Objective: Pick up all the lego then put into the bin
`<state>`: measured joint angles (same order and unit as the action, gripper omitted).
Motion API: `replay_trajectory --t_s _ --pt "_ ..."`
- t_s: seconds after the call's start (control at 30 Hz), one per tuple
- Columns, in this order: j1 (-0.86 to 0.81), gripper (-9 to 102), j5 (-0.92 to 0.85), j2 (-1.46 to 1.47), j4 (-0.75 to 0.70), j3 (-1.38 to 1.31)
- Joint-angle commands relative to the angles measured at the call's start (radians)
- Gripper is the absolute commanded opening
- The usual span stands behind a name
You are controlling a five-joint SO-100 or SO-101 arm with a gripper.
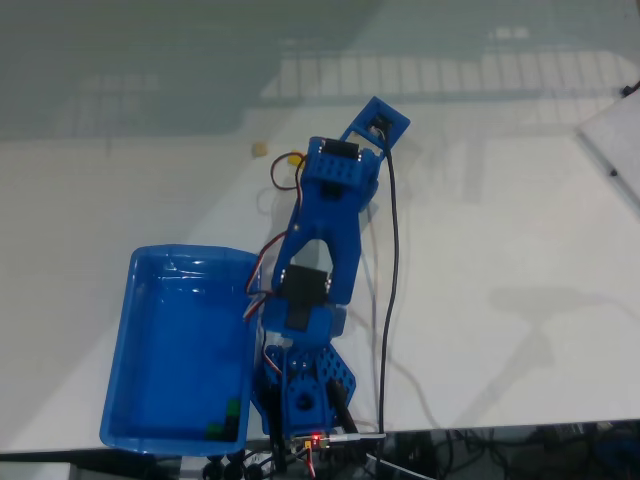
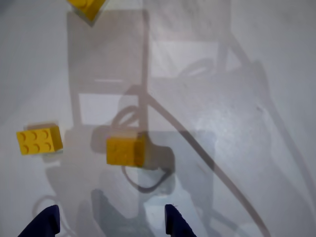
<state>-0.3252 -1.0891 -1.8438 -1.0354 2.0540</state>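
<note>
Three yellow bricks show in the wrist view — one (image 2: 126, 151) dead centre lying with its long side across the frame, one (image 2: 39, 140) off to the left studs-up and also lying crosswise, one (image 2: 87, 7) cut off at the top edge. All sit on a white glossy table (image 2: 256, 74). The gripper (image 2: 107, 223) hovers spread just below the centre brick, holding nothing. In the fixed view the blue bin (image 1: 125, 330) sits left of the arm.

Bare table surrounds each yellow brick (image 2: 126, 150); open tool (image 2: 111, 223) faces nothing blocking
</note>
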Motion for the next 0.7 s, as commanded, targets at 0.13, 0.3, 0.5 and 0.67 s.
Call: replay_trajectory --t_s 0.13,0.3,0.5,0.67 --pt "-0.002 28 -0.028 0.087 0.009 -0.112" --pt "0.002 28 -0.046 0.156 0.009 -0.144" --pt "0.003 28 -0.054 0.221 0.009 -0.186" --pt "0.0 27 -0.057 0.267 0.009 -0.222"
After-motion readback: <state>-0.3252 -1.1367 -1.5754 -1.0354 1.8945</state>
